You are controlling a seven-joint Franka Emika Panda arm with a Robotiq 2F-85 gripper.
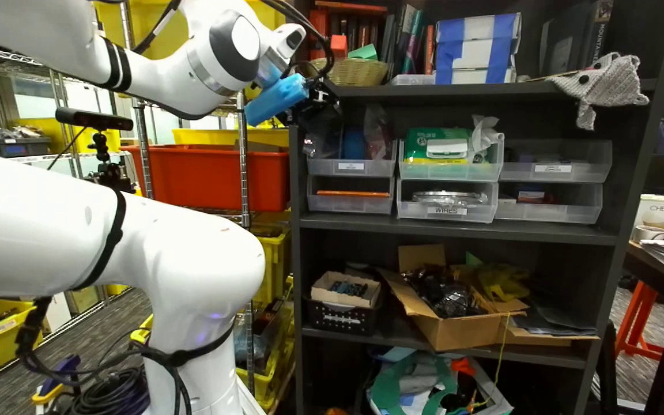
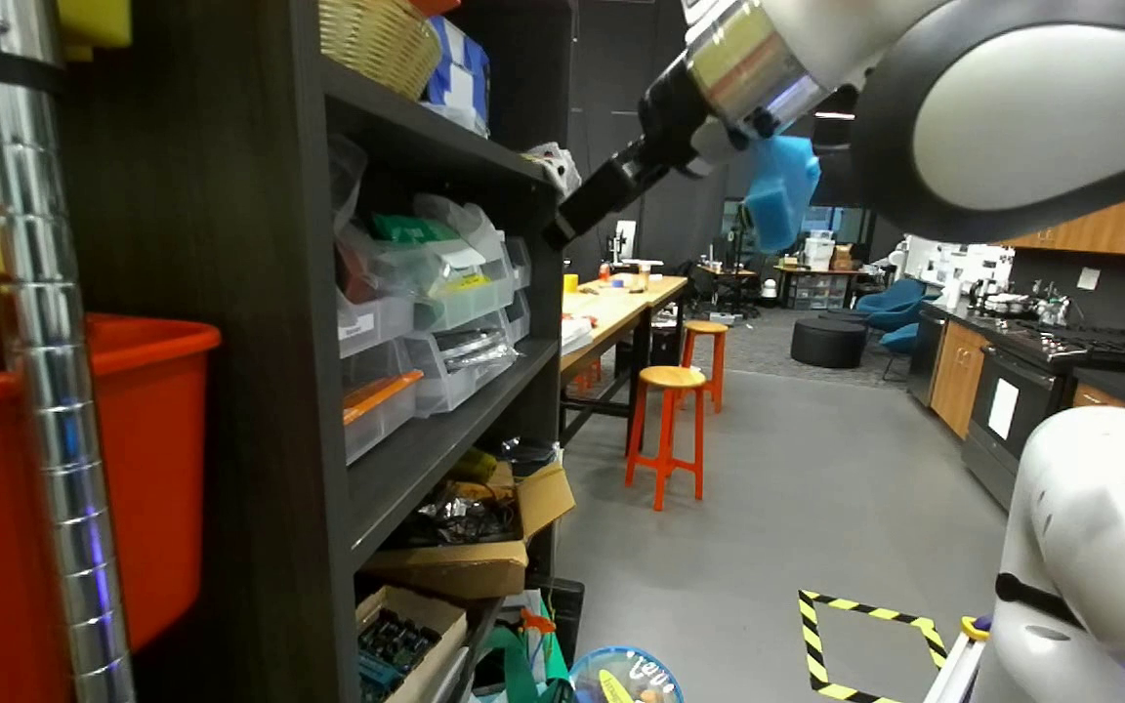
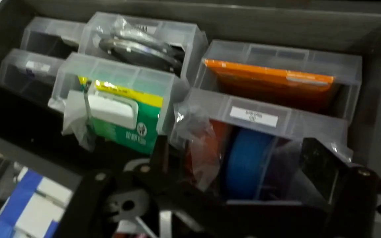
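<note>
Your gripper [image 3: 238, 155] stands spread wide, nothing between its fingers [image 3: 321, 167], and you're up in front of the shelf [image 1: 459, 227]. Framed between those tips in the wrist view: the blue roll [image 3: 248, 163], sitting in a clear bin [image 3: 313, 125] with a white label, a reddish thing [image 3: 205, 148] right beside it behind crumpled plastic. There's a gap between you and that roll. Directly underneath, an orange packet [image 1: 352, 194]; next along, a green pack [image 3: 124, 129], with wire coils [image 1: 450, 197] just below!
</note>
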